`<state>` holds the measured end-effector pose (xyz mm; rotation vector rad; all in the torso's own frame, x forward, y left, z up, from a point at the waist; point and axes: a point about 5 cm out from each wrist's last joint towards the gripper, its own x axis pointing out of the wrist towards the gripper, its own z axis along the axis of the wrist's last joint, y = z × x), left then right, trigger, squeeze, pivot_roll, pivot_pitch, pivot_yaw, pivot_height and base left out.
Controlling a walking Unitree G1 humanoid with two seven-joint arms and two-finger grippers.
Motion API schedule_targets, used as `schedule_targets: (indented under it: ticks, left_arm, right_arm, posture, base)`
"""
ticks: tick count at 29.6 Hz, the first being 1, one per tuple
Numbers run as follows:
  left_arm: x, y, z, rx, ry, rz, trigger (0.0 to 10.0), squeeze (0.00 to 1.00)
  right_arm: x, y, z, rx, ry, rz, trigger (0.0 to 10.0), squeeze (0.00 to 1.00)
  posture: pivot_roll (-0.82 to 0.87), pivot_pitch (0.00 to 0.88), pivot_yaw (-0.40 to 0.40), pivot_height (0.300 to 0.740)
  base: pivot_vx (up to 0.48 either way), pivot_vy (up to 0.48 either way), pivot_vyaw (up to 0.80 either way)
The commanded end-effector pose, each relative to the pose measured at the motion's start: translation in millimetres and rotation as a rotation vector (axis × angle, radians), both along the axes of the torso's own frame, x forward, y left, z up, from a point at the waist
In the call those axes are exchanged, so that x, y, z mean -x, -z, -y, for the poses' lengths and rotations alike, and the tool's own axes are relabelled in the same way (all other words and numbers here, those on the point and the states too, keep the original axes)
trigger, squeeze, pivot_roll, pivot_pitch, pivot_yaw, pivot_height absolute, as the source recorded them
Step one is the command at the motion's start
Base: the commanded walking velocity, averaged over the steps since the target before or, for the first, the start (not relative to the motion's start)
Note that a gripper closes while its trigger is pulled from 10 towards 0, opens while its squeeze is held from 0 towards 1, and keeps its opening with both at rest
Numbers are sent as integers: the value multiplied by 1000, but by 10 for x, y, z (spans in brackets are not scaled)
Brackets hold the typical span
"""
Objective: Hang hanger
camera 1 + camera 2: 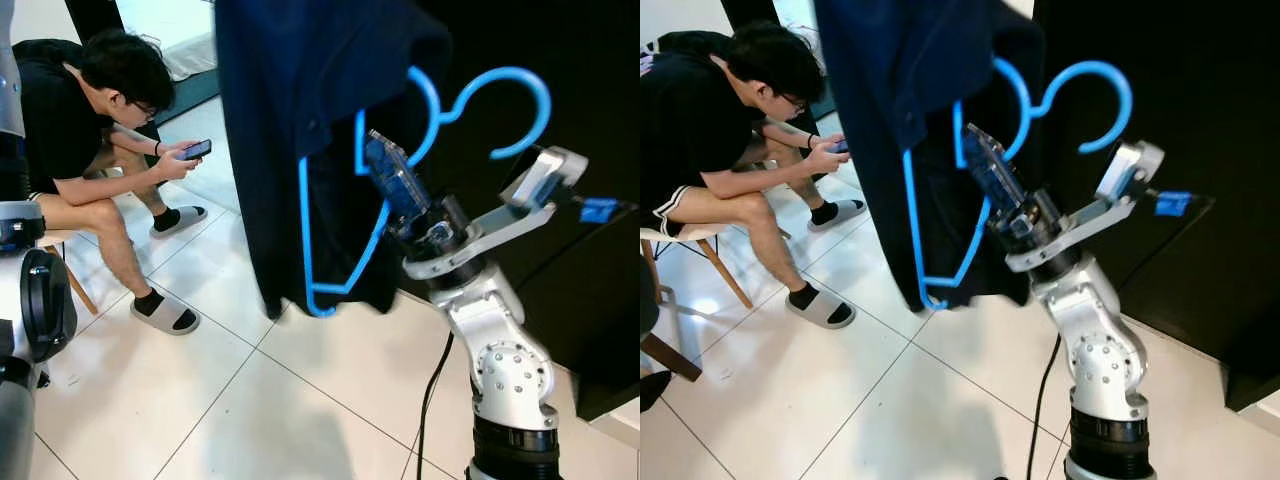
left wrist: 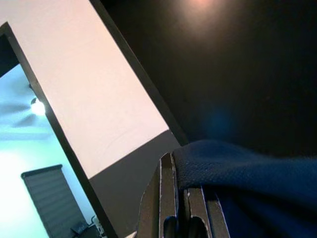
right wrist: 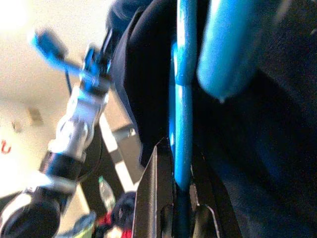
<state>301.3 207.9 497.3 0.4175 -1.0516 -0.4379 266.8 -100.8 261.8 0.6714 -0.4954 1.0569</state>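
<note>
Gripping the blue hanger (image 1: 340, 215) aloft, right hand (image 1: 385, 170).
Left hand (image 2: 181, 208) pinches the navy garment (image 1: 300, 110); a person (image 1: 90, 130) sits nearby.

Head views: bright lamplight from doorway behind seated person (image 1: 90, 120), sheen on floor tiles (image 1: 200, 390), dark wall (image 1: 560, 40) nearly black. Right wrist view blurred, overexposed bg. Left wrist view dim, soft glare spot up top, ceiling lamp (image 2: 37, 105) glowing.

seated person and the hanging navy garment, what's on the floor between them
Bare white tiled floor lies between the seated person and the dark navy garment on the bright blue plastic hanger, as the left eye view shows.
</note>
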Motion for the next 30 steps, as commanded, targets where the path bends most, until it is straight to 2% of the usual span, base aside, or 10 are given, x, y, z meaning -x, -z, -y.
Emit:
schedule_targets:
  ticks: [1, 6, 11, 18, 25, 26, 27, 28, 29, 30]
  left_arm:
    - [75, -55, -93, 24, -22, 41, 0, 0]
    - [82, -62, -76, 25, -11, 40, 0, 0]
    - [79, -46, -44, 17, 5, 33, 0, 0]
    - [24, 25, -124, 25, -14, -13, 0, 0]
    - [-54, 309, -150, -22, 78, -158, 0, 0]
    - [-67, 382, -164, -32, 101, -199, 2039, 0]
    - [-67, 382, -164, -32, 101, -199, 2039, 0]
    - [-91, 443, -208, -26, 96, -232, 9922, 725]
    - [-91, 443, -208, -26, 96, -232, 9922, 725]
    - [-121, 510, -261, -21, 94, -272, 10000, 1000]
  right_arm:
    - [57, 98, -89, 58, -53, 8, 10000, 0]
    - [127, 129, -100, 29, -116, 22, 10000, 0]
    - [101, 15, 23, -129, -122, 28, 10000, 0]
    - [99, -59, 98, -143, -99, 67, 10000, 0]
    - [105, -158, 165, -109, -68, 125, 10000, 0]
    - [107, -187, 183, -99, -65, 140, 10000, 0]
    - [107, -187, 183, -99, -65, 140, 10000, 0]
    - [111, -218, 197, -83, -63, 157, 10000, 0]
    - [111, -218, 197, -83, -63, 157, 10000, 0]
    - [120, -251, 208, -61, -65, 176, 10000, 0]
  posture:
    - [104, 95, 20, 740]
    - [108, 96, 20, 740]
    - [110, 94, 22, 740]
    - [110, 94, 22, 740]
    - [101, 94, 23, 740]
    - [100, 95, 21, 740]
    - [100, 95, 21, 740]
    - [100, 95, 21, 740]
    - [100, 95, 21, 740]
    - [99, 93, 19, 740]
  base:
    - [0, 0, 0]
    - [0, 0, 0]
    - [0, 0, 0]
    - [0, 0, 0]
    - [0, 0, 0]
    - [0, 0, 0]
    - [0, 0, 0]
    - [0, 0, 0]
    - [0, 0, 0]
    - [0, 0, 0]
